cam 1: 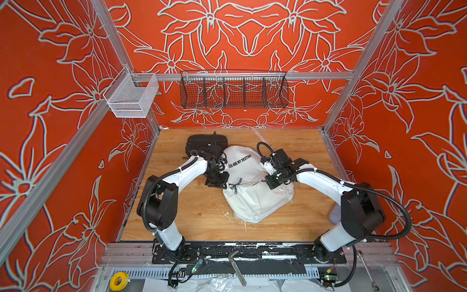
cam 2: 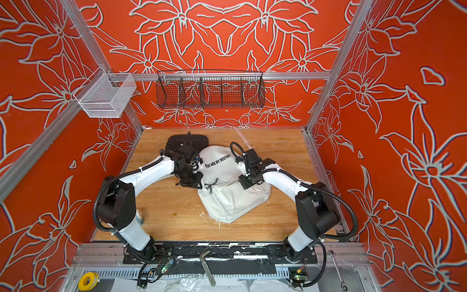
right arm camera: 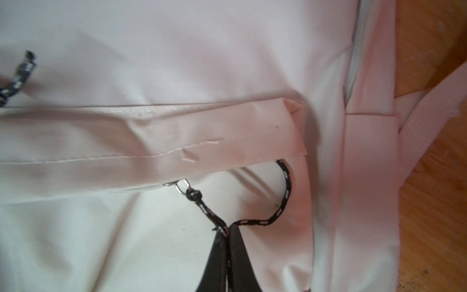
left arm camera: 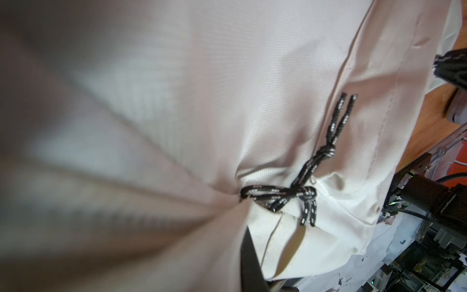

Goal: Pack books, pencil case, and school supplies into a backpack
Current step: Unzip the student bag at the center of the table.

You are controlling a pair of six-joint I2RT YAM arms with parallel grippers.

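The white backpack (cam 1: 252,199) printed "YOU ARE MY DESTINY" lies flat mid-table in both top views. My left gripper (cam 1: 225,184) sits at its left edge, shut on bunched backpack fabric; one black finger (left arm camera: 250,263) shows beside two knotted black cord zip pulls (left arm camera: 278,197). My right gripper (right arm camera: 228,232) is over the bag's right side, shut on the front pocket's cord zip pull (right arm camera: 284,199). A lilac-grey pencil case (cam 1: 334,217) peeks out under the right arm. A pale-blue thing (cam 2: 139,217), perhaps the school supplies, shows behind the left arm. The books are out of view.
A black ribbed case (cam 1: 202,142) lies at the back left, touching the left arm. A black wire basket (cam 1: 233,91) and a white mesh basket (cam 1: 131,98) hang on the back rail. A hex key (cam 1: 237,268), yellow tape (cam 1: 118,280) and a wrench (cam 1: 366,270) lie in front.
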